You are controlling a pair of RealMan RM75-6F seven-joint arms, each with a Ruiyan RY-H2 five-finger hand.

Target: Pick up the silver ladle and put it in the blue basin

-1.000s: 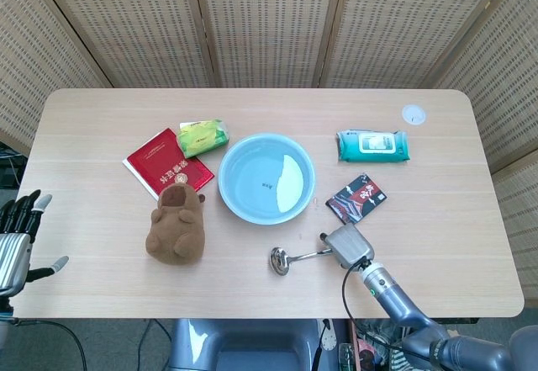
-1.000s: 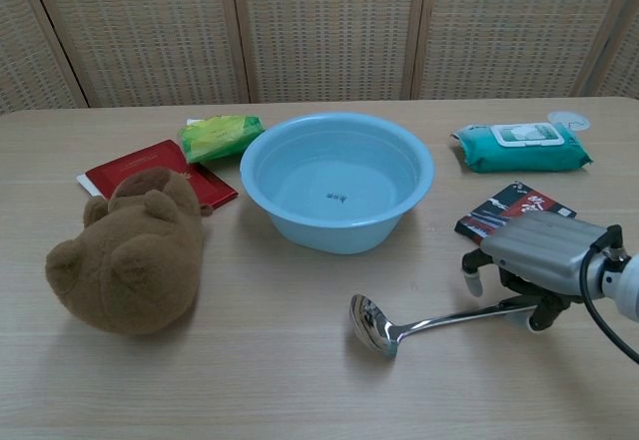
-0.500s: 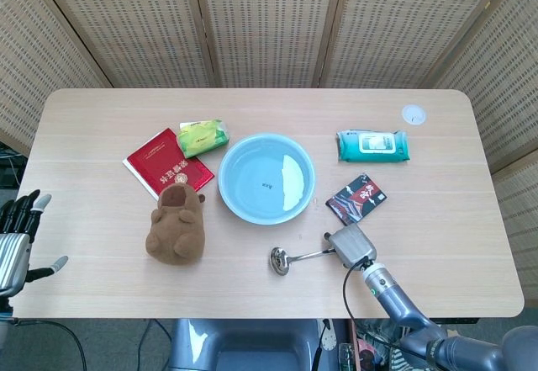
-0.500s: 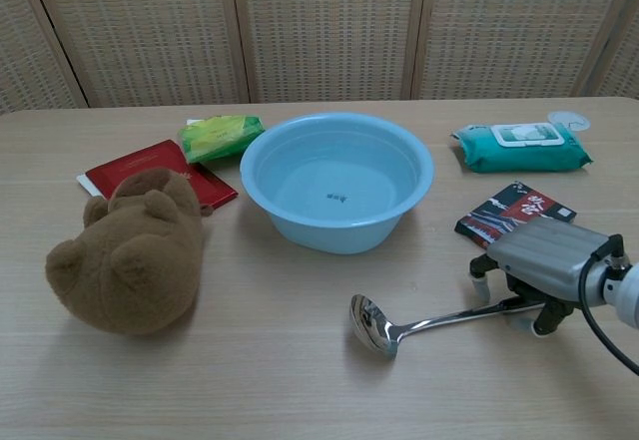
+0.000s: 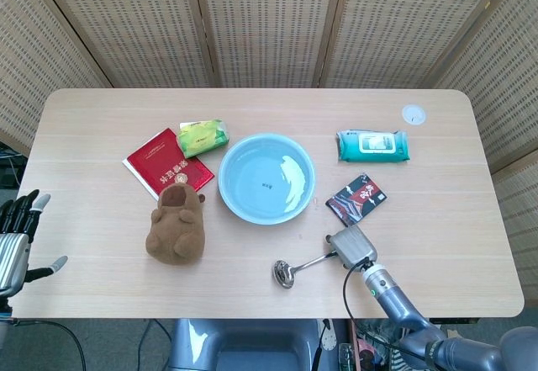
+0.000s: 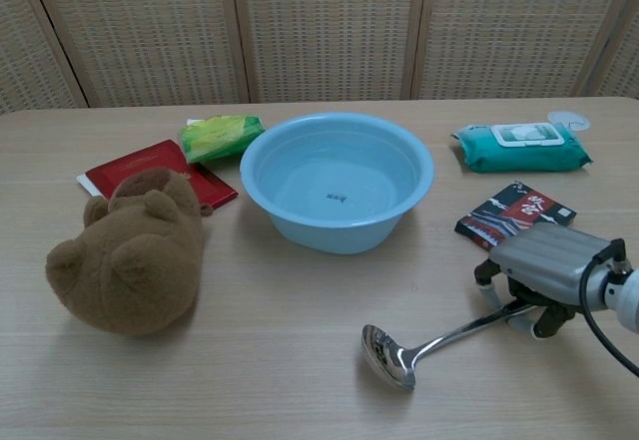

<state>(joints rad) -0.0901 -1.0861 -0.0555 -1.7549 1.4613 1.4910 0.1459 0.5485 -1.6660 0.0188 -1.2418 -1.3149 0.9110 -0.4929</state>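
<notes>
The silver ladle lies on the table in front of the blue basin, its bowl pointing toward the front edge. My right hand sits over the end of the handle with its fingers down around it, gripping it. The ladle's bowl still touches the tabletop. The basin is in the middle of the table with water in it. My left hand hangs off the table's left edge, fingers spread, holding nothing.
A brown plush toy lies left of the basin, with a red booklet and a green packet behind it. A black-red packet lies just behind my right hand; a teal wipes pack is further back.
The ladle has swung: its bowl moved toward the front edge and slightly right, while my right hand stayed on the handle end. The left hand has not moved.
</notes>
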